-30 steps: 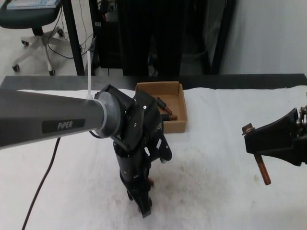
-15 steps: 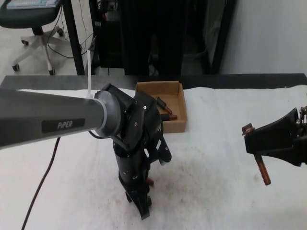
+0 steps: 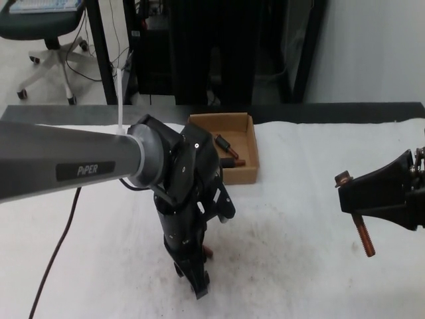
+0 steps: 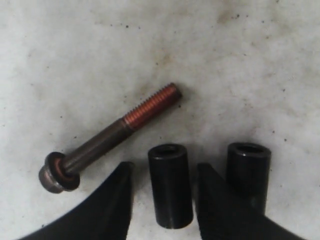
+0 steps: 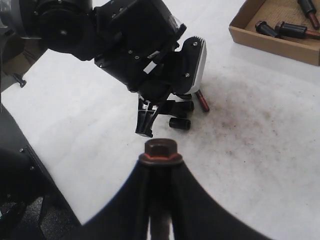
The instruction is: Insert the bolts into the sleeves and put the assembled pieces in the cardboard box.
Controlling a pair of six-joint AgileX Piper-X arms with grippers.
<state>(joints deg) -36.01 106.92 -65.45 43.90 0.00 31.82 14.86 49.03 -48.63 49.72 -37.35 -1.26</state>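
Hanging low over the bench (image 3: 299, 279), the left gripper (image 4: 165, 172) is straddling a sleeve (image 4: 170, 192), jaws released and clear of it; a second sleeve (image 4: 248, 167) and a loose bolt (image 4: 107, 137) are lying just beside. The right gripper (image 3: 350, 198) is clenching another bolt (image 3: 363, 239), well apart from the box (image 3: 240, 175).

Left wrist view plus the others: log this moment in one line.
left tool: open astride lying sleeve | right tool: shut on bolt, thread down | loose bolt and second sleeve beside | box: assembled pieces inside
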